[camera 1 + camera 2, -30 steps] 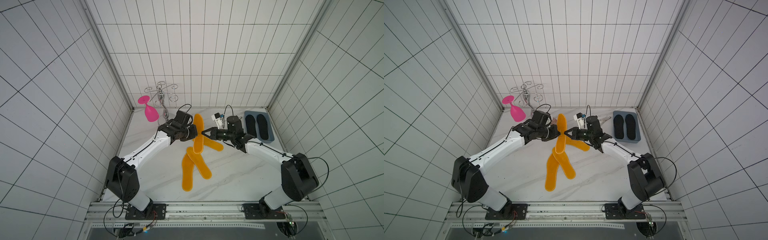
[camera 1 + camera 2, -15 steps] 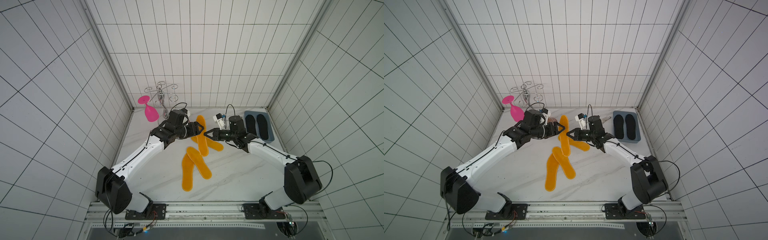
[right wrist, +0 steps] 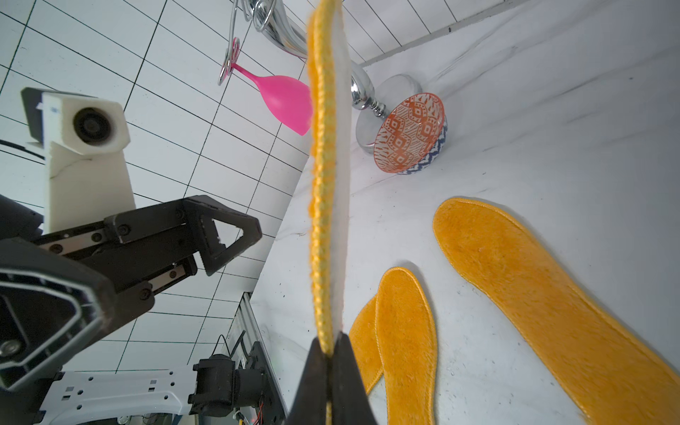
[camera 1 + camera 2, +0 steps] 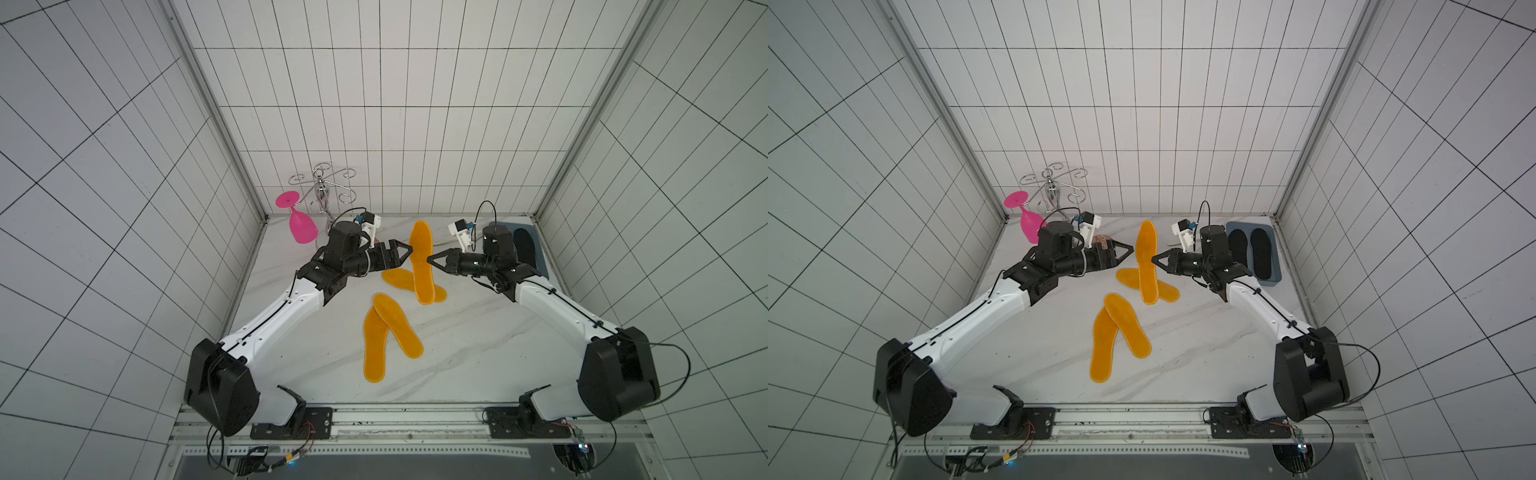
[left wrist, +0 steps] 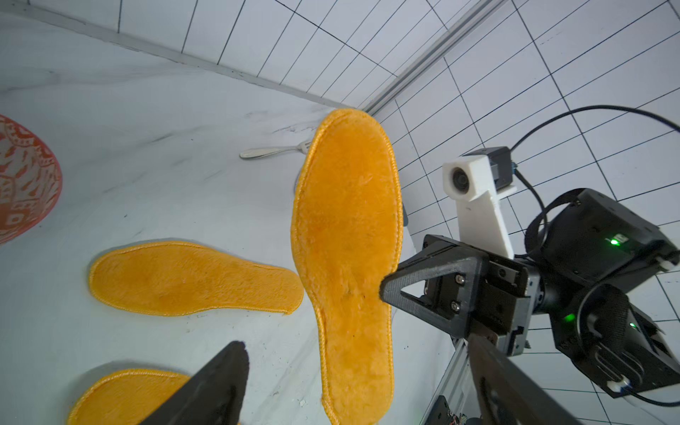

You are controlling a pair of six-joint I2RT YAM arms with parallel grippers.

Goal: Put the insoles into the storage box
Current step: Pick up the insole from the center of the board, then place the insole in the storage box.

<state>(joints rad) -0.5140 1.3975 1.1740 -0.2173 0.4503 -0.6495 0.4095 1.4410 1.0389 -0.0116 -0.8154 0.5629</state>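
Note:
My right gripper (image 4: 430, 259) (image 3: 329, 349) is shut on the edge of one orange insole (image 4: 420, 266) (image 3: 323, 184) and holds it up on edge above the table. My left gripper (image 4: 405, 253) (image 5: 357, 344) is open. Its fingers are spread wide to the left of that insole (image 5: 349, 239) without gripping it. Another orange insole (image 4: 399, 277) lies flat under the held one. Two more (image 4: 395, 328) lie crossed nearer the front. The blue-grey storage box (image 4: 1271, 283) is at the back right, behind my right arm, with two black insoles (image 4: 1260, 253) in it.
A pink glass (image 4: 301, 226) hangs on a metal rack (image 4: 322, 191) in the back left corner. An orange patterned bowl (image 3: 408, 136) sits by the rack's base. A metal utensil (image 5: 272, 150) lies near the back wall. Tiled walls close in the table.
My left gripper has opened, let go of the orange insole and risen a little. My right gripper stays shut on the insole and has moved to the right.

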